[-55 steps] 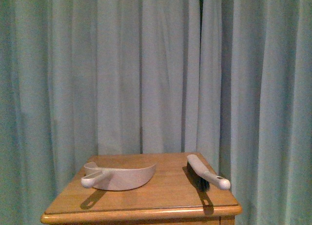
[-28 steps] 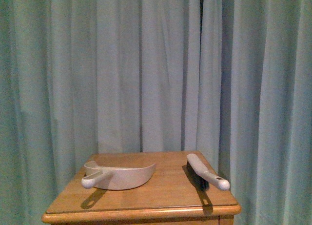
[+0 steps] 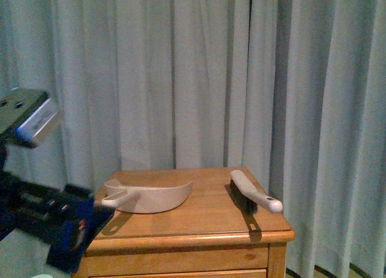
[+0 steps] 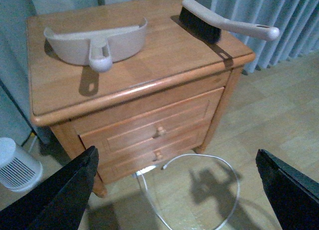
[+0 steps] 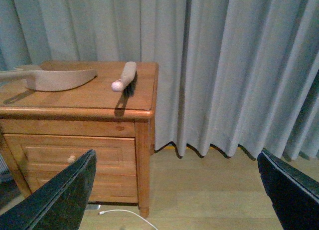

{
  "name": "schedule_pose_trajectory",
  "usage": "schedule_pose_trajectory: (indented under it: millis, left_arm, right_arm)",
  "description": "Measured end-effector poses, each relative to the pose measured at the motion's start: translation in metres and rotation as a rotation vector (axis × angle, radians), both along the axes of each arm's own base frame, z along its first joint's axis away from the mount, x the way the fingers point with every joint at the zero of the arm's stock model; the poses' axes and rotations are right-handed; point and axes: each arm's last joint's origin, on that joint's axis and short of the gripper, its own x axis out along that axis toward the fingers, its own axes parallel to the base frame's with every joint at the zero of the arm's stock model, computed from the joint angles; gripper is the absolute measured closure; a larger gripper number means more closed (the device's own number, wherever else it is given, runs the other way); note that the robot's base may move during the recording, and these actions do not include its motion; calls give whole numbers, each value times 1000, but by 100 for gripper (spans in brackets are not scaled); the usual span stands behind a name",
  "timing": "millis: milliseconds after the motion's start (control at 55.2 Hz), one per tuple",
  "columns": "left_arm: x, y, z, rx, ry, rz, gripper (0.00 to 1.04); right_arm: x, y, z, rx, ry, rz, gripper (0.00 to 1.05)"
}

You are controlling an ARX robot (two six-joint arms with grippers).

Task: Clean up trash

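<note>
While the nightstand (image 3: 199, 221) carries the beige dustpan (image 3: 154, 199) and, apart from it, the brush (image 3: 250, 192), left gripper (image 4: 175, 155) and right gripper (image 5: 177, 156) hang wide open; the trash shows nowhere, so this seems the approach step: locating it comes next

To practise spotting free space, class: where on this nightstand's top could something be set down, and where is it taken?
Bare wood lies between the dustpan and the brush, and in a strip along the front edge of the nightstand. The back left is taken by the dustpan, the right side by the brush.
</note>
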Motion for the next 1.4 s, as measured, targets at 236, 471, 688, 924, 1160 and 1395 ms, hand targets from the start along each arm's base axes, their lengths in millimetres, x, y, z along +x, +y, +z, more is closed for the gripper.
schedule_pose_trajectory:
  millis: [236,471,688,924,1160,1395]
  left_arm:
    - [85,-26,29,98,162,43,8]
    - [115,-52,25,173,261,64,8]
    - [142,-64,28,227,268,115,8]
    - [165,-60,28,262,267,160,8]
    - [172,-52,20,278,286,182,8]
    - [181,-45,1,290,317,196,8]
  right_arm:
    - [0,0,0,0,0,0,7]
    - [0,0,0,0,0,0,7]
    - [0,0,0,0,0,0,7]
    - [0,0,0,0,0,0,7]
    - [0,0,0,0,0,0,7]
    - [0,0,0,0,0,0,7]
